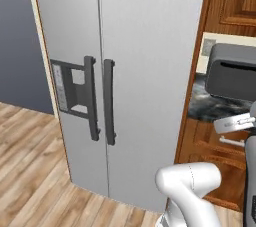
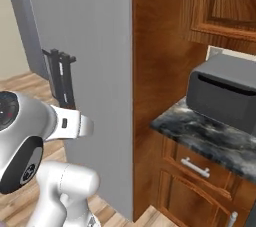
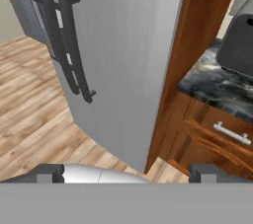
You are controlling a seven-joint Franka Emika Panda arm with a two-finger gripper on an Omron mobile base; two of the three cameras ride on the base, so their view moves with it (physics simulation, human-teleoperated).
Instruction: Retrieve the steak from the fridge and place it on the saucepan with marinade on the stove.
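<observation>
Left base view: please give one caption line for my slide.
Closed two-door fridge with dark handles, beside wooden cabinets.

The white arm (image 2: 30, 136) is folded up close over its base, its hand (image 3: 126, 173) spread wide with nothing between the fingertips.

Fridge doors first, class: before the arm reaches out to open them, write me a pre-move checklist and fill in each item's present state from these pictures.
1. Fridge doors both shut, nothing retrieved yet: ok.
2. Dark bar handles in plain sight with nothing in front of them: ok.
3. Gripper open and holding nothing: ok.
4. Gripper lined up on a handle: not ok; in the hand view the handles sit up and to the left, well away from the fingertips.
5. Toaster oven on the dark counter stands off to the side of the doors: ok.
6. Steak's place inside: cannot tell, doors hide it.
</observation>
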